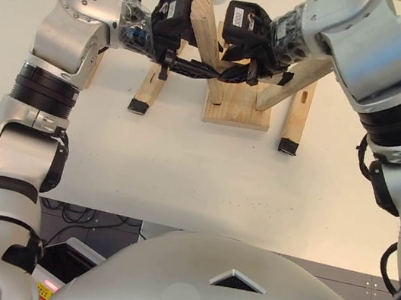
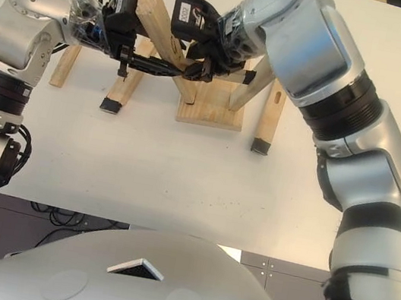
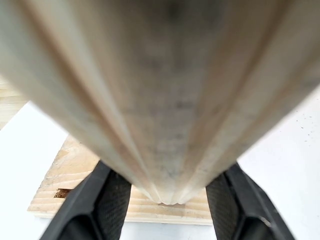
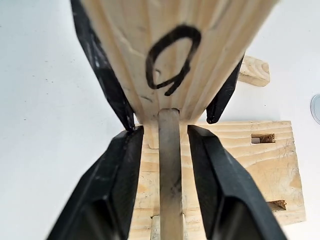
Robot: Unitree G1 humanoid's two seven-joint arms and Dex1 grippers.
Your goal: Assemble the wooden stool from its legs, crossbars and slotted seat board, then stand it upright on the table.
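I'm clenching the left tool (image 3: 167, 200) on a tilted leg (image 3: 165, 90) over the seat board (image 4: 260, 165), while the right tool (image 4: 167, 175) is flanking the crossbar (image 4: 169, 150), grip impossible to tell.

My head stereo pair looks down over the tabletop (image 1: 179, 185), both wrist cameras close up on one leg (image 3: 165, 90), all sharing the seat board (image 1: 236, 114).

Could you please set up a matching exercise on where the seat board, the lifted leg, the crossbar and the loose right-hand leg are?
1 seat board
2 lifted leg
3 crossbar
4 right loose leg

A in the left gripper
B flat on the table
C lying right of the seat board
D meeting the lifted leg

Pairs: 1-B, 2-A, 3-D, 4-C
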